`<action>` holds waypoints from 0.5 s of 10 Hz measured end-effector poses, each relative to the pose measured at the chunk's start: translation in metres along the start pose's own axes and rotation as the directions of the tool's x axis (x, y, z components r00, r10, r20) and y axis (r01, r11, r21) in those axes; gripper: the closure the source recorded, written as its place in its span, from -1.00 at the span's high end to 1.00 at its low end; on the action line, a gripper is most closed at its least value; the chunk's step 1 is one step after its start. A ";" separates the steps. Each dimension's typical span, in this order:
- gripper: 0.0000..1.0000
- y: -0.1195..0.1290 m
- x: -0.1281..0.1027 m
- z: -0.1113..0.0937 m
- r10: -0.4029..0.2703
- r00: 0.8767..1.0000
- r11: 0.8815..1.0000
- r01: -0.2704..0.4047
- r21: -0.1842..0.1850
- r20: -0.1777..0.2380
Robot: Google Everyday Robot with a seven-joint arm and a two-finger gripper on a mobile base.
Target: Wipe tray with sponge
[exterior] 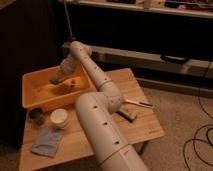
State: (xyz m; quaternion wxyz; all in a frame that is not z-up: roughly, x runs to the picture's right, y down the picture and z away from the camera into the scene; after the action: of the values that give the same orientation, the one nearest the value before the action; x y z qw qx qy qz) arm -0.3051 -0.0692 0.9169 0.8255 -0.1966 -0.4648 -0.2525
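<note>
The tray (pixel 35 97) is a big yellow-orange bin on the left part of the wooden table. My arm reaches up over the table and bends down into it. My gripper (pixel 60 77) hangs over the tray's middle, near the back wall, shut on the small grey-blue sponge (pixel 56 80). The sponge is held up above the tray floor. A small dark spot (pixel 73 83) lies on the tray floor just right of the gripper.
In front of the tray stand a white cup (pixel 59 118) and a small dark bowl (pixel 35 115). A folded blue-grey cloth (pixel 47 141) lies at the table's front left. A pen-like tool (pixel 138 103) and a dark block (pixel 127 114) lie to the right. Dark shelving stands behind.
</note>
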 end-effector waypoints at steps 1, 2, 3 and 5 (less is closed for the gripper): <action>-0.82 0.005 -0.011 0.004 -0.016 1.000 1.000 0.016 -0.007 0.018; -0.82 0.017 -0.028 0.007 -0.035 0.999 0.999 0.035 -0.012 0.040; -0.82 0.029 -0.041 0.009 -0.048 0.997 0.999 0.049 -0.016 0.060; -0.82 0.047 -0.054 0.006 -0.053 0.996 0.998 0.055 -0.014 0.074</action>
State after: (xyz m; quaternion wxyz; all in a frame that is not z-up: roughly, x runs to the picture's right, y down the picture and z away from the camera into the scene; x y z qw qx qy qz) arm -0.3051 -0.0155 0.8686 0.7991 -0.1998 -0.4980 -0.2711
